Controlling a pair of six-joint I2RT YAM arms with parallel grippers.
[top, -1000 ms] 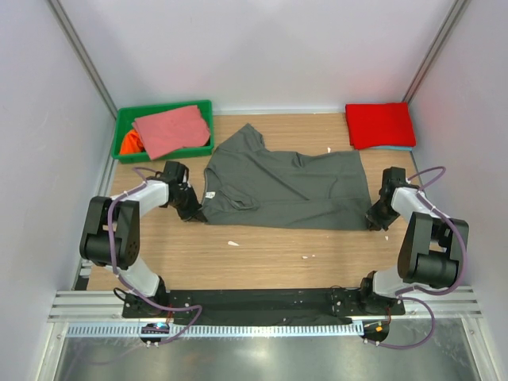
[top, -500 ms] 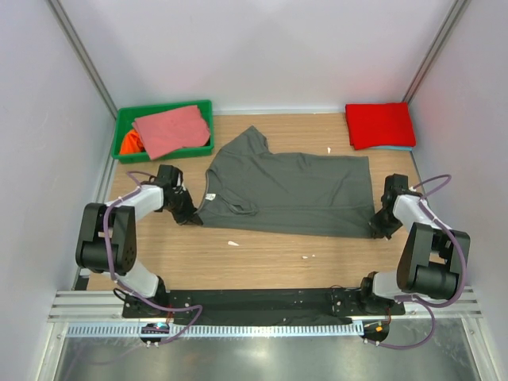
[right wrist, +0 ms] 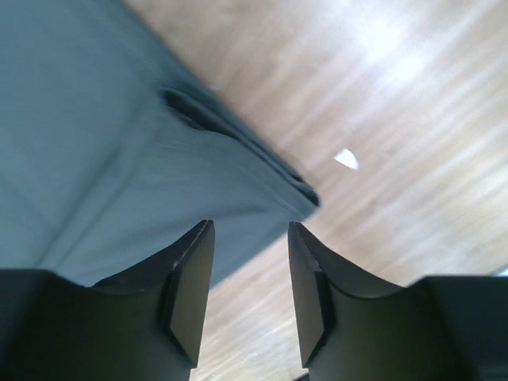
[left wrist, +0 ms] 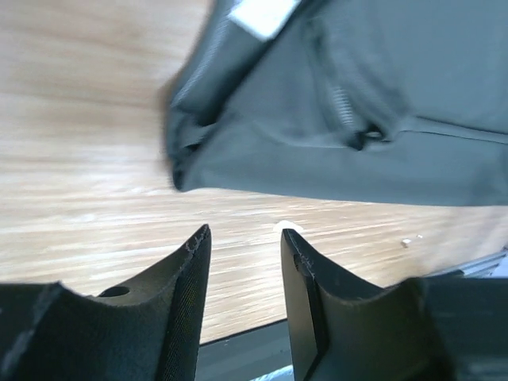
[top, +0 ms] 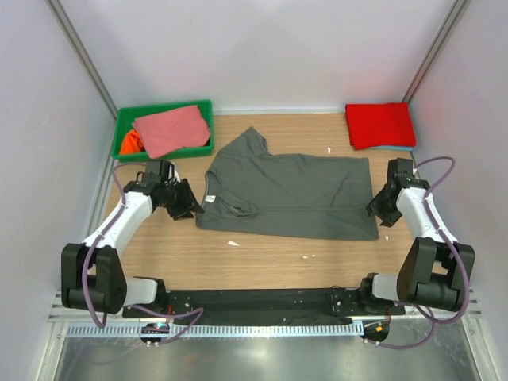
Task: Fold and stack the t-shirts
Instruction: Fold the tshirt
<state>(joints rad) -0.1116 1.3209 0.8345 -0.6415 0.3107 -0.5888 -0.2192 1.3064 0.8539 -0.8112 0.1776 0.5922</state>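
A dark grey t-shirt (top: 290,194) lies half folded across the middle of the table, its white neck label (top: 211,197) at the left. My left gripper (top: 190,208) is open and empty just left of the shirt's near left corner (left wrist: 186,163). My right gripper (top: 376,208) is open and empty at the shirt's right edge (right wrist: 278,178). A folded red t-shirt (top: 380,124) lies on a light-blue one (top: 401,148) at the back right. A salmon-pink t-shirt (top: 171,129) and an orange one (top: 130,144) lie in the green bin (top: 125,119).
The green bin stands at the back left corner. Small white scraps (top: 232,243) lie on the wood in front of the grey shirt. Grey walls close in the left, right and back sides.
Both grippers have let go of the grey shirt and lifted away from its near corners. The shirt's near edge now lies flat and straighter, pulled wider than before.
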